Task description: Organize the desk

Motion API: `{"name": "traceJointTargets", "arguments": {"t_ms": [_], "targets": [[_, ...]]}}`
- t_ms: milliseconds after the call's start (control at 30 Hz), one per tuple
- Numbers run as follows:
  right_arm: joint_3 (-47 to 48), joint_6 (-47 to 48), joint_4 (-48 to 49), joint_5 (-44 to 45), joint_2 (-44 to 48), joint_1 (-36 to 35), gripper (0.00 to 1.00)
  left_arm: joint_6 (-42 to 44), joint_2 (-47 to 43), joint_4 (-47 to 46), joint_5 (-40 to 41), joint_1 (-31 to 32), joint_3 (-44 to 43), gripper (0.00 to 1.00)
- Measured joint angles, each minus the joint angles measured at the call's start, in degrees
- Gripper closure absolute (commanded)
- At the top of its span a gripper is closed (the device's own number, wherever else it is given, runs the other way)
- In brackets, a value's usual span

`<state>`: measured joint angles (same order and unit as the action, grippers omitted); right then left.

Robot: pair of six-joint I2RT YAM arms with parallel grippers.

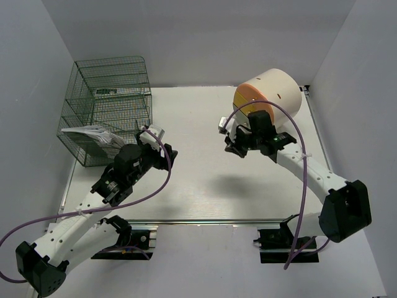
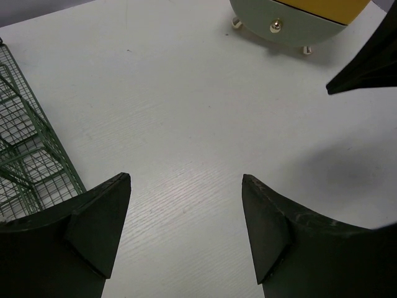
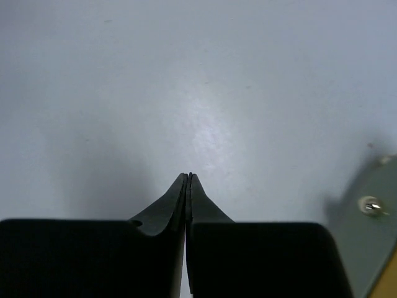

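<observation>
The desk (image 1: 205,186) is a wide white tabletop; it fills the left wrist view (image 2: 186,93) and the right wrist view (image 3: 186,74). My left gripper (image 1: 169,156) hovers over the desk's left middle, just right of the green rack. In its wrist view it (image 2: 186,180) is open and empty, with bare desk between the fingers. My right gripper (image 1: 233,149) hangs over the desk in front of the cream cylinder. In its wrist view it (image 3: 188,177) is shut, fingertips pressed together with nothing between them.
A green wire-mesh rack (image 1: 108,105) stands at the back left with papers (image 1: 90,135) on its low shelf; its edge shows in the left wrist view (image 2: 28,167). A cream cylinder with an orange face (image 1: 268,93) lies at the back right, knob (image 2: 276,26) facing left.
</observation>
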<state>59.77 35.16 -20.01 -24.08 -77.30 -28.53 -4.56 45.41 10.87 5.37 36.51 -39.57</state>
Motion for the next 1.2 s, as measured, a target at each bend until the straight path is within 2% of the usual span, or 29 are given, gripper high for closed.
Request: {"name": "traceJointTargets", "arguments": {"t_ms": [100, 167, 433, 700, 900, 1200], "targets": [[-2.2, -1.8, -1.7, -4.0, 0.6, 0.1, 1.0, 0.2, -0.2, -0.4, -0.2, 0.0, 0.9, 0.19], [-4.0, -4.0, -1.7, -1.8, 1.5, -0.1, 1.0, 0.3, -0.3, -0.6, -0.3, 0.0, 1.4, 0.19], [-6.4, -5.6, 9.8, 31.2, -7.1, 0.2, 1.0, 0.7, -0.3, -0.7, -0.3, 0.0, 1.7, 0.19], [-5.7, -2.1, 16.7, 48.7, -16.4, 0.1, 1.0, 0.7, -0.2, -0.7, -0.2, 0.0, 1.7, 0.19], [-5.7, 2.2, 24.2, 56.7, -20.3, 0.1, 1.0, 0.7, -0.2, -0.8, -0.2, 0.0, 1.7, 0.19], [-6.0, 5.4, 29.7, 61.2, -21.0, 0.2, 1.0, 0.7, -0.2, -0.8, -0.2, 0.0, 1.7, 0.19]]}}
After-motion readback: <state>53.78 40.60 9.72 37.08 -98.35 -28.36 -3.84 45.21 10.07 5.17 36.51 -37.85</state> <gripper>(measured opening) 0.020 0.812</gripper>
